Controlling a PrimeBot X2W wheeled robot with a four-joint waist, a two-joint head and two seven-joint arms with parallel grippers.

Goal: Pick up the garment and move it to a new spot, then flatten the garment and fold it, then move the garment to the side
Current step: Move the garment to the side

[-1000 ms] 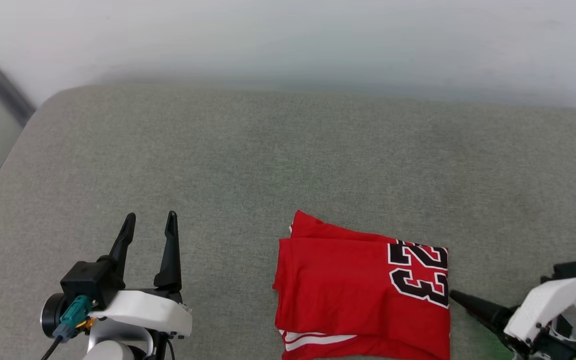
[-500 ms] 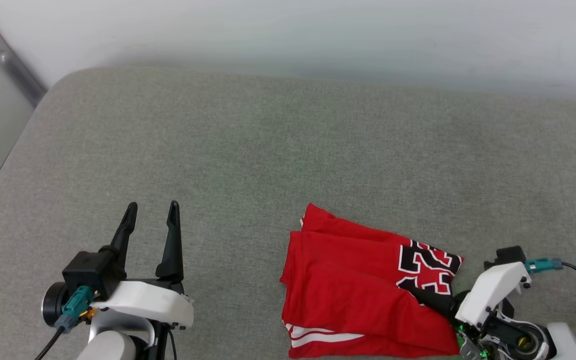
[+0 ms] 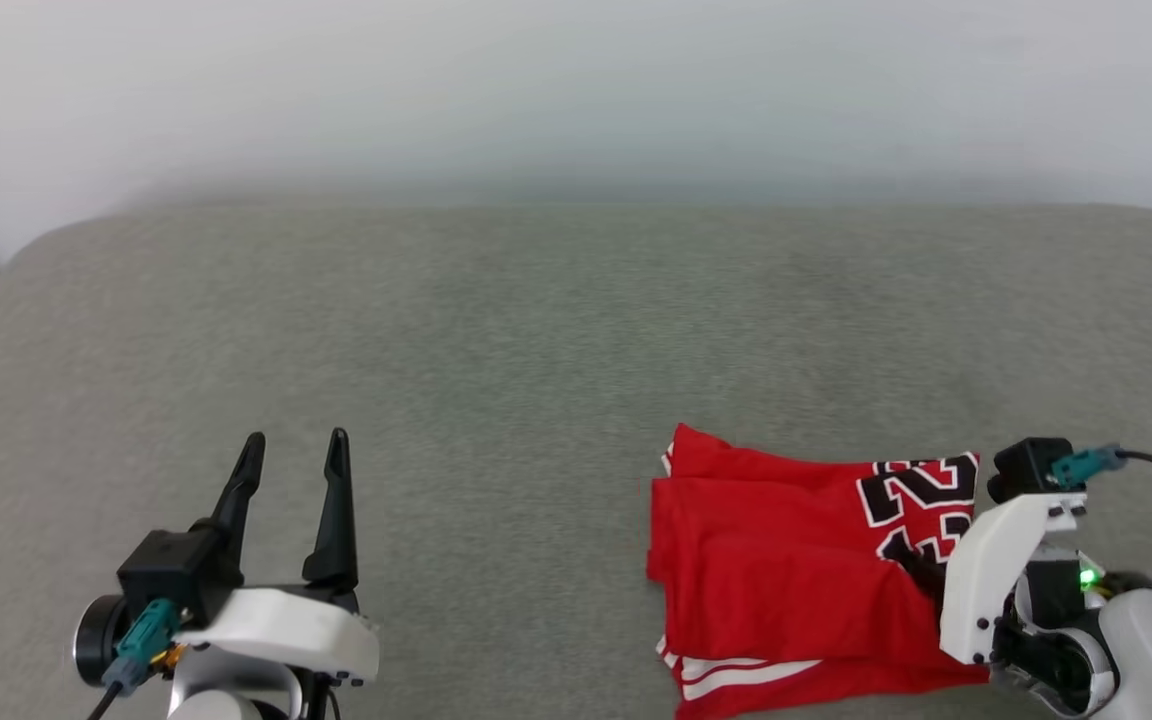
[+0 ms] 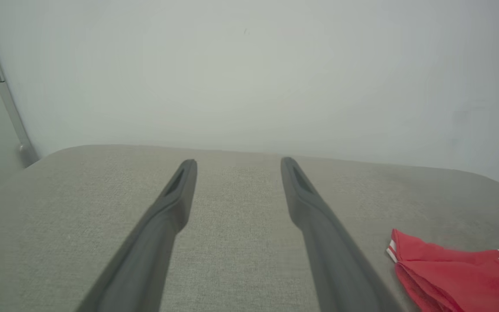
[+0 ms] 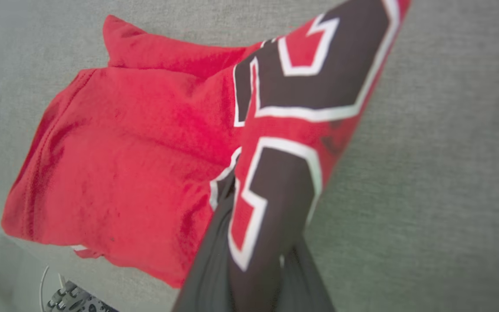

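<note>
Folded jersey at 4 o'clock on cushion. Number-side edge pinched in closed right tool. At 8 o'clock, left tool wide open, empty. Best: slide low toward 3 o'clock, slowly, so folds likely hold.

The left gripper has two long black tapering fingers; behind them sit a white plastic shell, a teal connector and a dark cable; the right gripper has a white cover with dark screws, a teal plug and a green light.
</note>
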